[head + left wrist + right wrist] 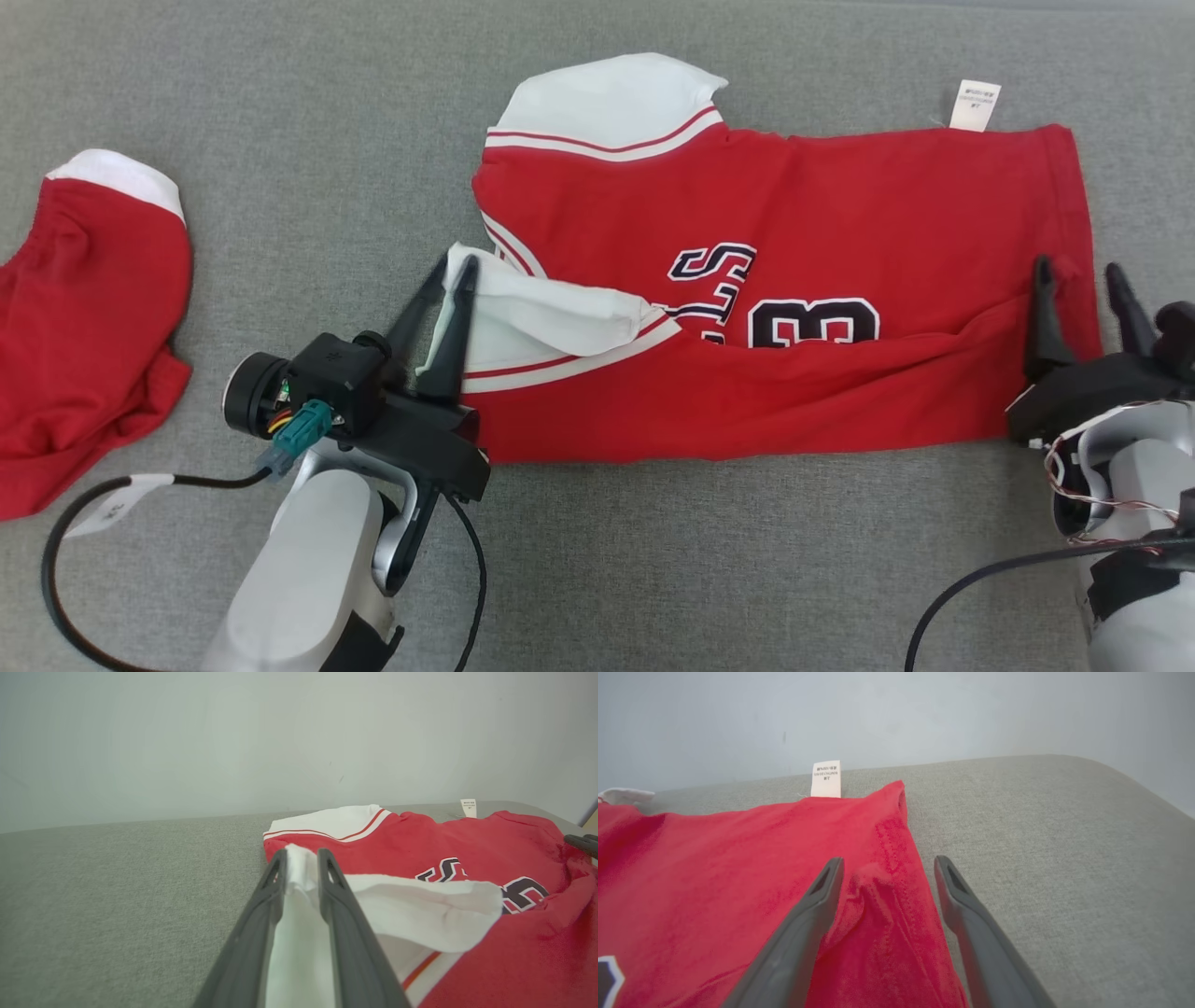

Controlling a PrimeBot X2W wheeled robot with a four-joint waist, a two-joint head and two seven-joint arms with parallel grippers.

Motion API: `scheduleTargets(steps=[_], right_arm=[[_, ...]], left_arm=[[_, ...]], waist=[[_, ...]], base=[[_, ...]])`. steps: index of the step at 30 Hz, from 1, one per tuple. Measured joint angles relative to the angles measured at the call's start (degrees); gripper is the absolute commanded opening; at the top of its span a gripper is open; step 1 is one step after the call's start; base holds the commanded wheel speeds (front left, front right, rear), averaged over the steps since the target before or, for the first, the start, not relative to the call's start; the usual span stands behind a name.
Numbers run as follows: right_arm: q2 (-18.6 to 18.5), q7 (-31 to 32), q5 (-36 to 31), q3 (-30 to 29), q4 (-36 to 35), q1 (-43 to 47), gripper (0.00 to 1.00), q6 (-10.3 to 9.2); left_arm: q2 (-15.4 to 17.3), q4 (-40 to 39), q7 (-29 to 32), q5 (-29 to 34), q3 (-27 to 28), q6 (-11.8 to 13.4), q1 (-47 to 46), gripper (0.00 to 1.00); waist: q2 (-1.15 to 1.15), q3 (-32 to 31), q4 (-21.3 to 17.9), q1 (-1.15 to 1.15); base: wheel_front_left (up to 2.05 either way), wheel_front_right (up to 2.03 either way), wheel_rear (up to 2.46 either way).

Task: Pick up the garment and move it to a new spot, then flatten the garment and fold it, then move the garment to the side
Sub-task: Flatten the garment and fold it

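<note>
One red garment lies half-folded on the grey desk. The left gripper has its jaws narrowly apart around the white sleeve, though I cannot tell whether they grip it. The right gripper has its jaws wide apart astride the hem.

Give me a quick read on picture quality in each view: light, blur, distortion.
Head view: even, soft light, no glare; the jersey print is sharp. Left wrist view: hazy, washed-out wall, near fingers slightly soft. Right wrist view: hem stitching and care tag crisp; the grey surface edge looks bowed, likely the wide lens.
</note>
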Motion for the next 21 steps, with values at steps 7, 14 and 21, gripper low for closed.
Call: scheduleTargets(steps=[7, 14, 21], right_arm=[[2.4, 0.0, -2.0, -5.1, -5.2, 5.9, 1.00, 0.00], [3.3, 0.0, -2.5, -5.8, -6.5, 12.3, 1.00, 0.00], [3.4, 0.0, -2.5, -7.1, -4.6, 13.4, 1.00, 0.00]], left_arm=[[0.0, -1.4, 0.0, 0.2, 0.8, 1.7, 3.3, 1.00], [0.0, -2.2, 0.0, -0.4, 1.0, 1.3, 9.7, 1.00], [0.0, -3.1, 0.0, -1.2, 0.4, 1.2, 11.4, 1.00]], waist=[[-0.01, -1.7, -0.4, -0.01], [-0.01, -4.0, -0.6, -0.02], [-0.01, -3.5, -0.1, -0.02]], base=[[0.00, 0.00, 0.00], [0.00, 0.00, 0.00], [0.00, 0.00, 0.00]])
